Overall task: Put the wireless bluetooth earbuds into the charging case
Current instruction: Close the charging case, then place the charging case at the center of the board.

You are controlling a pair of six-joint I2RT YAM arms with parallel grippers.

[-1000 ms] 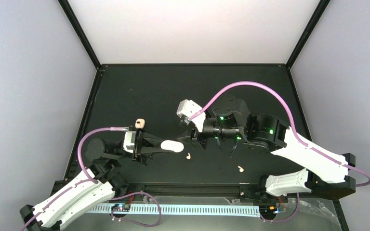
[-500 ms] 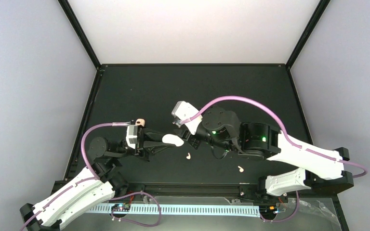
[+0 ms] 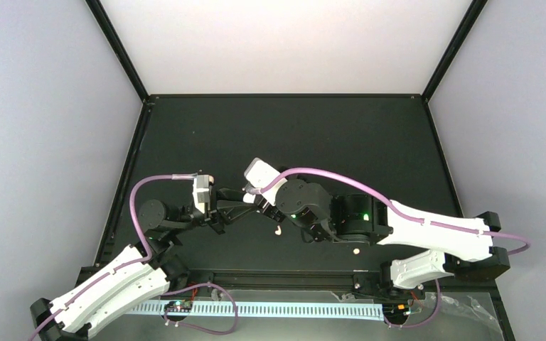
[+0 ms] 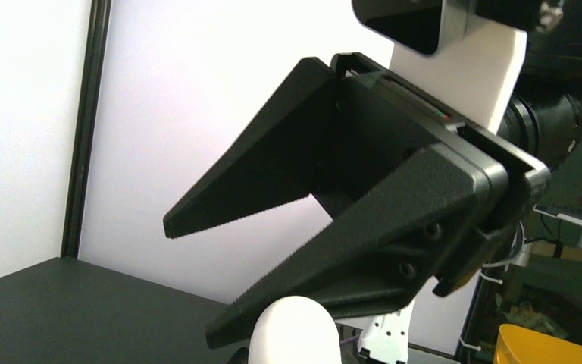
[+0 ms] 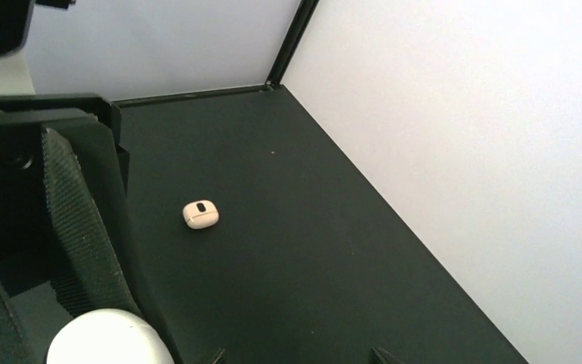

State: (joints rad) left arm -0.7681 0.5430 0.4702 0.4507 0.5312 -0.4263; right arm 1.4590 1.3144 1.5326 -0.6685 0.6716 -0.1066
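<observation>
My left gripper (image 3: 238, 207) is shut on the white charging case, held off the table. The case is hidden under my right wrist in the top view. Its rounded end shows in the left wrist view (image 4: 292, 334) and the right wrist view (image 5: 110, 337). My right gripper (image 3: 254, 199) is open, its jaws wide apart right at the case (image 4: 189, 280), empty (image 5: 297, 355). Two cream-white earbuds lie on the mat, one (image 3: 278, 231) below the grippers and one (image 3: 356, 251) near the front edge.
A small peach-tan lump with a dark spot (image 5: 201, 214) lies on the mat behind the left wrist (image 3: 208, 177). The black mat (image 3: 341, 135) is bounded by white walls and black corner posts. A rail runs along the front edge (image 3: 284, 273).
My right arm has swung left and brought its open gripper up to the case. My left gripper has drawn slightly up and back with the case, which is now covered in the top view.
</observation>
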